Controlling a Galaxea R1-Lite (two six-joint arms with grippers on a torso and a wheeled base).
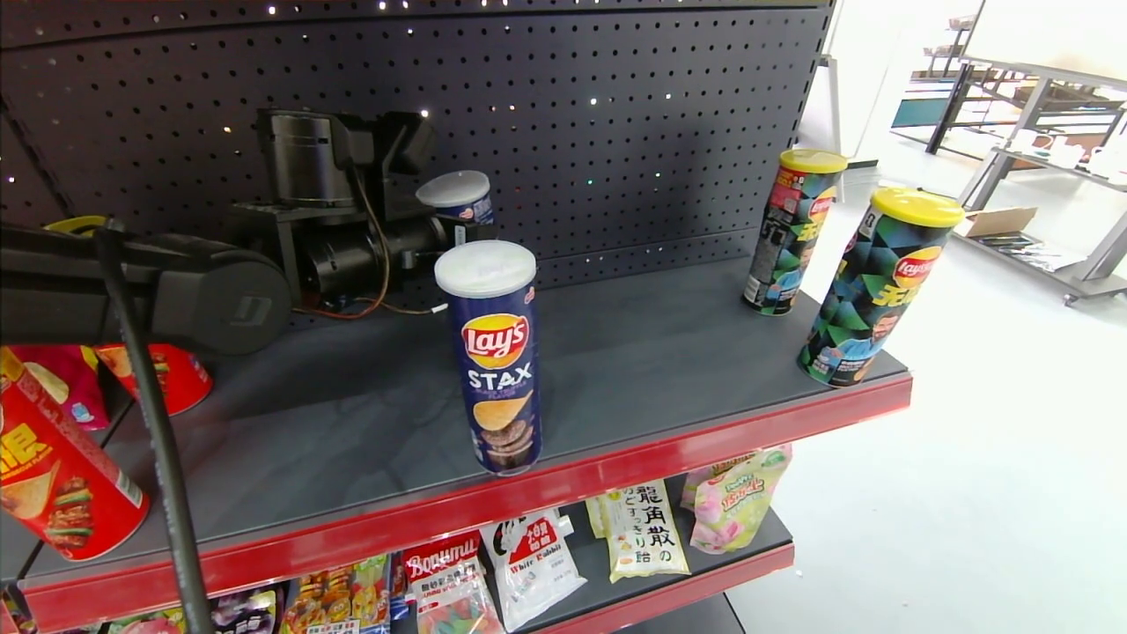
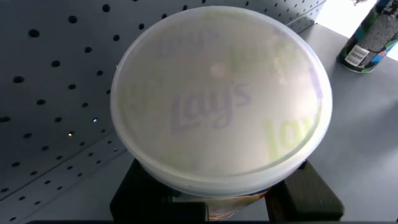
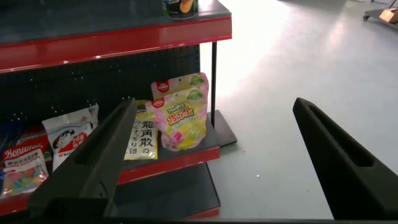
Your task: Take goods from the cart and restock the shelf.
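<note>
On the upper shelf [image 1: 660,352] I count two blue chip cans [image 1: 491,370] [image 1: 458,201], two yellow-lidded chip cans [image 1: 880,291] [image 1: 795,233] and two red chip cans [image 1: 53,480] [image 1: 167,377]. Below that shelf I count at least six snack bags [image 1: 638,528].

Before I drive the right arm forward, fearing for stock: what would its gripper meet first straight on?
Probably the pink-green snack bag on the lower shelf, ahead of the right gripper; depth is unclear.

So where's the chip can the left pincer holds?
In the head view the held chip can is left of centre, by the pegboard, behind the front blue can.
</note>
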